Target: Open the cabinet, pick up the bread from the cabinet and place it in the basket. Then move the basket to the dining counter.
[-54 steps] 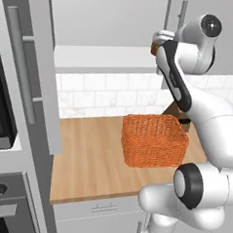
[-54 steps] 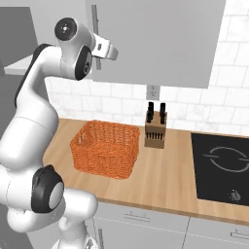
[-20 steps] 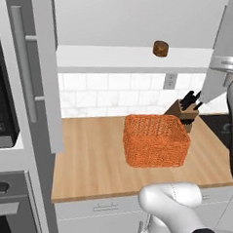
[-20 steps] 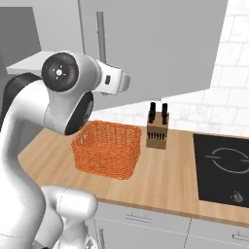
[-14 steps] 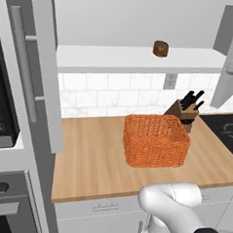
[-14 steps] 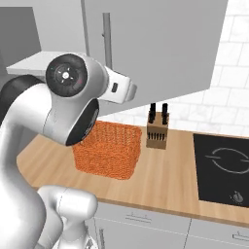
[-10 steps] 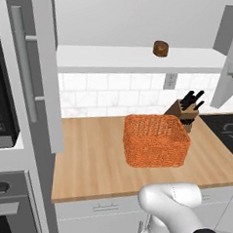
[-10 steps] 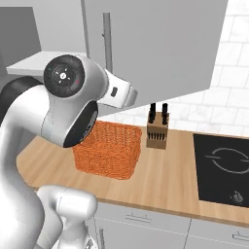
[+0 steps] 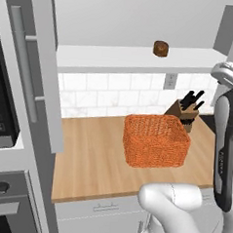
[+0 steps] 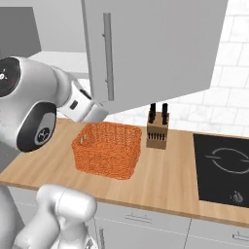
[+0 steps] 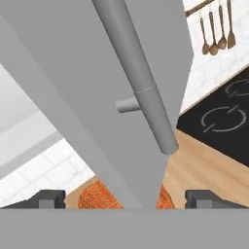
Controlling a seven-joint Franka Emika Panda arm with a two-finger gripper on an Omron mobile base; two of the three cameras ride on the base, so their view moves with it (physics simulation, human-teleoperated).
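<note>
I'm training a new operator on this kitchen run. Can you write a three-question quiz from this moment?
1. True or false: the bread already lies in the basket.
2. What stands on the counter right behind the basket? A) a kettle B) a knife block C) a toaster
3. In the hand view, what long part of the cabinet runs up between the finger tips?

Key: 1. False: it sits on the cabinet shelf above the basket. 2. B. 3. The door's bar handle, with the gripper spread open either side of the door edge.
</note>
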